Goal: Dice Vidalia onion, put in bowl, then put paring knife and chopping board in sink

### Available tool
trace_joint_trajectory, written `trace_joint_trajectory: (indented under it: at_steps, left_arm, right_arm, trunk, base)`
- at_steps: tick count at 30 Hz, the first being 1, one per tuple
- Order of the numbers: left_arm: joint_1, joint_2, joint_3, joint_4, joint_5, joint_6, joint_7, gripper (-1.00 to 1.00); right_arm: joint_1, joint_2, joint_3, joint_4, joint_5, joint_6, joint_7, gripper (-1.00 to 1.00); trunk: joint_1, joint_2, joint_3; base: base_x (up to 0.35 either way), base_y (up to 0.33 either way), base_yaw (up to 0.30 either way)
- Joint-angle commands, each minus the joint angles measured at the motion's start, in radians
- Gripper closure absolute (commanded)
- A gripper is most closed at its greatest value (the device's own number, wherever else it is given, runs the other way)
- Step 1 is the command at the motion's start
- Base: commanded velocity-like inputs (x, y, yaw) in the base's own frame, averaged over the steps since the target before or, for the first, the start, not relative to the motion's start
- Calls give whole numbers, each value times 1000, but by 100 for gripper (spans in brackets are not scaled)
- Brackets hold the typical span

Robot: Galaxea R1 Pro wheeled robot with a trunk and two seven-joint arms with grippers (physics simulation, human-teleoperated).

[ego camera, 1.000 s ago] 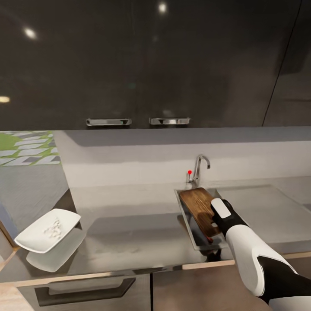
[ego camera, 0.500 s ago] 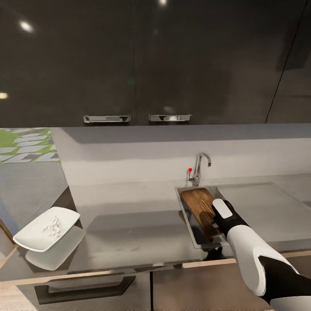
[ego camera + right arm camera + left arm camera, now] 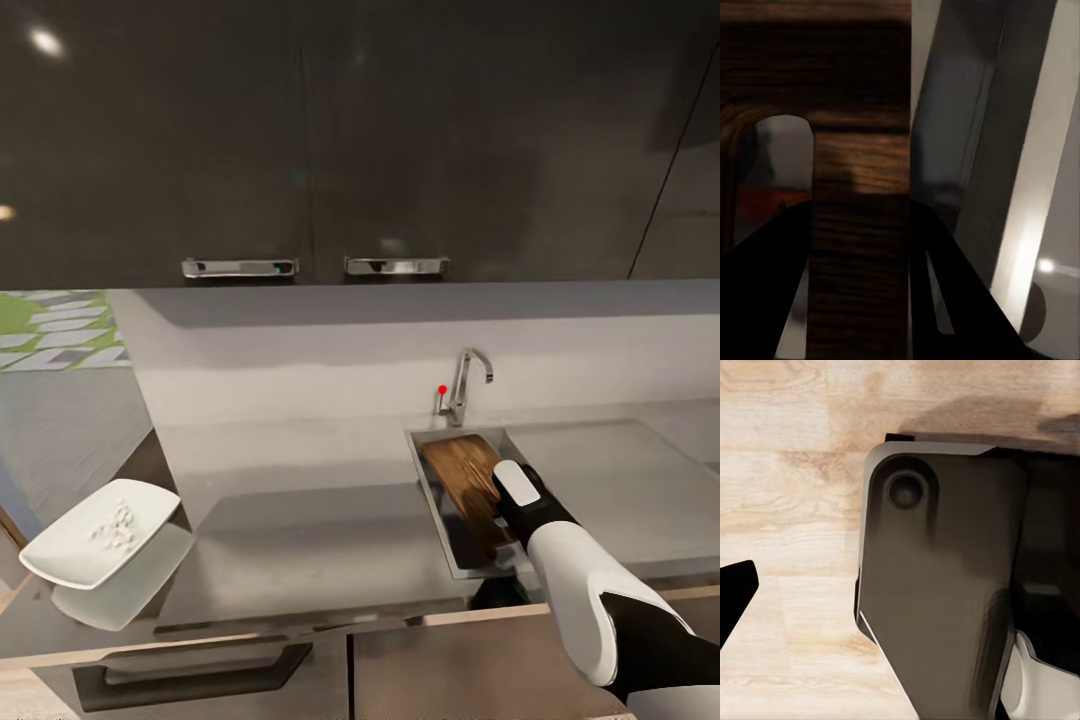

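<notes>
- Pincer, right gripper [image 3: 859, 247]: in the right wrist view its two dark fingers sit either side of the chopping board [image 3: 468, 482] at the handle end, close against the wood, beside the slot hole. Reads as clamped on the board; no gap visible.
- Left gripper: only one dark fingertip shows at the edge of the left wrist view over wood floor [image 3: 787, 450]; cannot tell how far it is open, nothing seen in it.
- Board position: tilted inside the sink [image 3: 425, 470], far end toward the faucet [image 3: 468, 380], near end raised at the gripper.
- Handling, my judgement: stiff wooden slab, moderate weight, dull grain gives fair grip. Holding one short end makes it lever downward; the strip beside the slot is the sensible hold.
- Red patch seen through the slot, possibly the paring knife handle; not sure.
- Bowl [image 3: 85, 535] with white dice sits far left on the countertop [image 3: 300, 520], well apart from the sink.
</notes>
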Motion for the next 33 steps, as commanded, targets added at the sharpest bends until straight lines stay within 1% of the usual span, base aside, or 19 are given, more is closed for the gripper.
trace_joint_trajectory:
  at_steps: [1, 6, 8, 10, 22, 25, 33]
  left_arm:
    - [-2, 0, -9, 4, 8, -7, 0, -100]
    - [-2, 0, -9, 3, 8, -7, 2, -100]
    - [-2, 0, -9, 3, 8, -7, 1, -100]
    - [-2, 0, -9, 3, 7, -7, 1, -100]
    - [-2, 0, -9, 3, 7, -7, -2, -100]
    - [-2, 0, -9, 3, 8, -7, -2, -100]
    - [-2, 0, -9, 4, 8, -8, -4, -100]
  right_arm:
    - [-1, -3, -4, -2, 1, 10, -3, 100]
    - [0, -14, -4, -2, 1, 10, -3, 100]
    - [0, -25, -3, -1, 1, 10, -1, 100]
    - [0, -27, -3, -1, 1, 10, 1, 100]
    - [1, -29, -2, 6, 1, 10, 4, 100]
    - [1, -29, -2, 23, 1, 9, 7, 100]
    - [1, -29, -2, 30, 1, 2, 8, 100]
  trunk:
    - [1, -2, -4]
    - [1, -2, -12]
    - [1, -2, -15]
    - [1, -2, -18]
    - [1, -2, -38]
    - [1, -2, -43]
    - [1, -2, -56]
  base:
    - [22, 0, 0]
    - [6, 0, 0]
    - [1, 0, 0]
    - [3, 0, 0]
    - [138, 0, 0]
    - [49, 0, 0]
    - [38, 0, 0]
